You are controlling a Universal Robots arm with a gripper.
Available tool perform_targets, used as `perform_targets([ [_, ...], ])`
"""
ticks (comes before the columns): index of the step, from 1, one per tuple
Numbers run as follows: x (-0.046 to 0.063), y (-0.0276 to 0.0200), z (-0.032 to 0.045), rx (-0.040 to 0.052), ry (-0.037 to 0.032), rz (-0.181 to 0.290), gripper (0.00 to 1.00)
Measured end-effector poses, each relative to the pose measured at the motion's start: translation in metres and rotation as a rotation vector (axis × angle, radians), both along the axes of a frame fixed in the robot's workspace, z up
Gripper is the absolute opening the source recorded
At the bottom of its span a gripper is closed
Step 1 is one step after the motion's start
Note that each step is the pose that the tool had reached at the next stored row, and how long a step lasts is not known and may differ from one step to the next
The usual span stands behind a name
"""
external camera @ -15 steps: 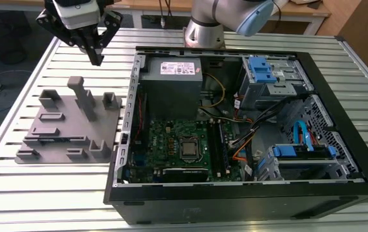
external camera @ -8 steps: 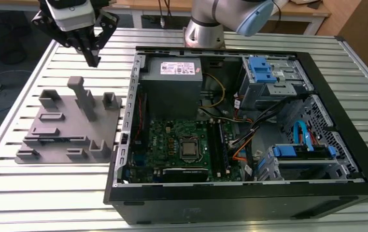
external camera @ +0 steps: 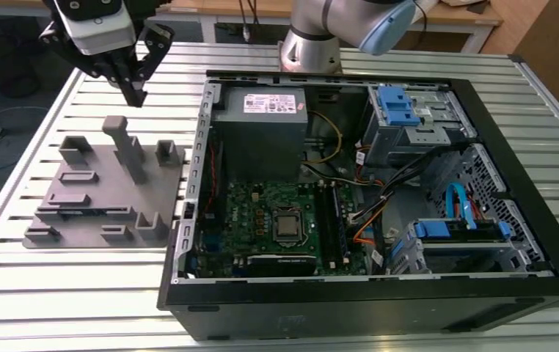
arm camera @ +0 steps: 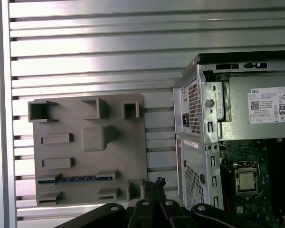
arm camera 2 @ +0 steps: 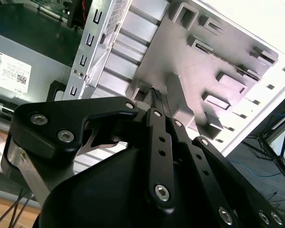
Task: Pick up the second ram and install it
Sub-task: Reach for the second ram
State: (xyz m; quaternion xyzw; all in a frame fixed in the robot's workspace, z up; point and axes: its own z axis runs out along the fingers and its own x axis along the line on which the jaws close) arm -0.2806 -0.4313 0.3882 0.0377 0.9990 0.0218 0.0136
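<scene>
Exterior view: gripper closed, empty, near fixture; first wrist view: second ram in fixture slot, apart.

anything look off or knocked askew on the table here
Nothing stands out. The second ram sits straight in its slot on the grey fixture block, the open computer case lies square on the table, and the gripper hangs by the block, jaws shut.

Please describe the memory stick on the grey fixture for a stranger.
On the slatted metal table, beside the open computer case, lies a grey fixture block. A thin memory stick sits on edge in one holder. It is the only dark strip there; other holders are plain grey.
</scene>
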Motion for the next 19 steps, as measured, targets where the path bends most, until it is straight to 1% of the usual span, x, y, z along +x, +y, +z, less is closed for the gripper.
perform_targets([
  [8,-0.005,-0.0071,-0.0019,-0.0001,0.0001,0.0,0.11],
  [11,-0.008,-0.0108,-0.003,0.0,0.0,0.0,0.11],
  [13,-0.011,-0.0146,-0.0041,0.0,0.0,0.0,0.11],
  [17,-0.016,-0.0244,-0.0067,-0.0001,0.0,0.0,0.11],
  [19,-0.022,-0.0265,-0.0084,-0.0001,0.0001,0.0,0.11],
])
